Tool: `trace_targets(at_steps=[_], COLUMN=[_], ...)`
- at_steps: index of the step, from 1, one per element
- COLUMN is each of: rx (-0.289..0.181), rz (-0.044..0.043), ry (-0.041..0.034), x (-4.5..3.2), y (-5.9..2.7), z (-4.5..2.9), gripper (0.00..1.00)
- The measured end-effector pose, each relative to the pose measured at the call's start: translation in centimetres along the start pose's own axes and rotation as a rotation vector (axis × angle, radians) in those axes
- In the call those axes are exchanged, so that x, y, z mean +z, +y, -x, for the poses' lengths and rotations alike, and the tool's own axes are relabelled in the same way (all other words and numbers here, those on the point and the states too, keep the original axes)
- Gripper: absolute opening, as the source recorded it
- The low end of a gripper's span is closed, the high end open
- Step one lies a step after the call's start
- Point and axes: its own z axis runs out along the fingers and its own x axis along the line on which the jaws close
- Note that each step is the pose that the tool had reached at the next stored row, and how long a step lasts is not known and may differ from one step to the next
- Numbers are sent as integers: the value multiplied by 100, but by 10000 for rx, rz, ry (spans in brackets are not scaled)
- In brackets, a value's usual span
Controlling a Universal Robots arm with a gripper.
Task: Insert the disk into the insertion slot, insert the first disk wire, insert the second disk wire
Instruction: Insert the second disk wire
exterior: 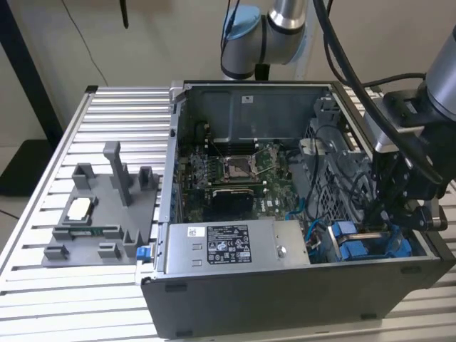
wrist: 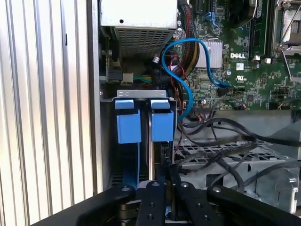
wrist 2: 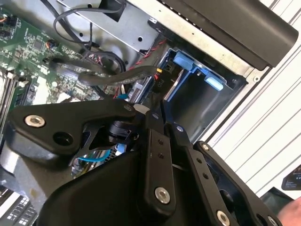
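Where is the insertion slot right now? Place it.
The insertion slot sits in the open computer case's front corner at the exterior view's right, beside the grey power-supply box, directly under the gripper.

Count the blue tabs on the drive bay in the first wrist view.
2: one tab beside the case wall, the other tab next to it, nearer the blue cable. More may sit hidden behind the gripper.
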Motion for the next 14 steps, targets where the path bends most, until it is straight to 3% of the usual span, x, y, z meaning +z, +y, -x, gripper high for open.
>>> trace_targets(at_steps=[5, 10, 12, 13, 14], rx=[39, 50, 54, 55, 54], rz=[-7, -5, -4, -5, -4], ry=[-281, -430, -503, -523, -532], x=[-56, -199, -246, -274, -293], y=[16, 48, 77, 90, 105], z=[6, 18, 20, 23, 25], gripper=[16, 16, 18, 24, 24])
